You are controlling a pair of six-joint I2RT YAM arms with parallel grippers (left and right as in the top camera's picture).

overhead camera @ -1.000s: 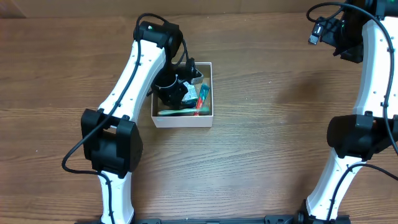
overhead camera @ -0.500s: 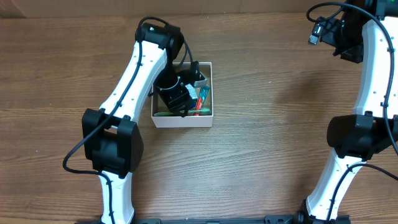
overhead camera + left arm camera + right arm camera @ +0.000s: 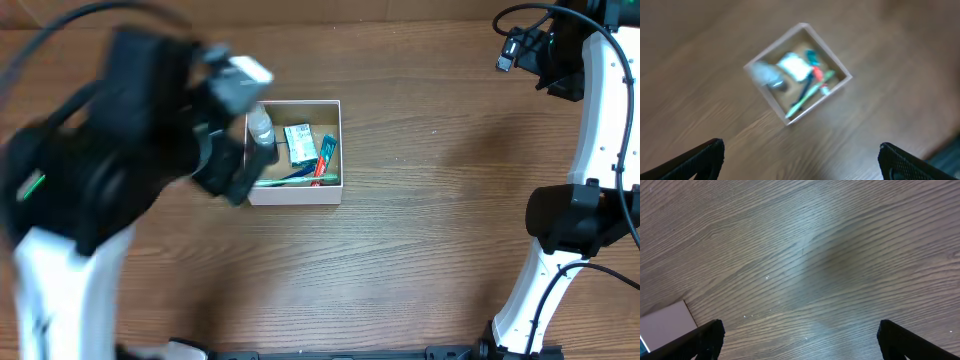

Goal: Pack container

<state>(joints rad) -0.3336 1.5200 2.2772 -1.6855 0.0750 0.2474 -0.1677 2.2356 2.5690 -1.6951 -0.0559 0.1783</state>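
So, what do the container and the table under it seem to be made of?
The container looks like thin cardboard: flat matte white walls with sharp corners and a brown floor. The table looks like wood or a wood-look laminate, with long grain lines and a dull sheen. The pictures leave open which of the two it is.

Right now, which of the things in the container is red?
The red-and-teal tube near the container's wall on the right arm's side. The bottle is clear, the packet green-white, the sticks green and blue.
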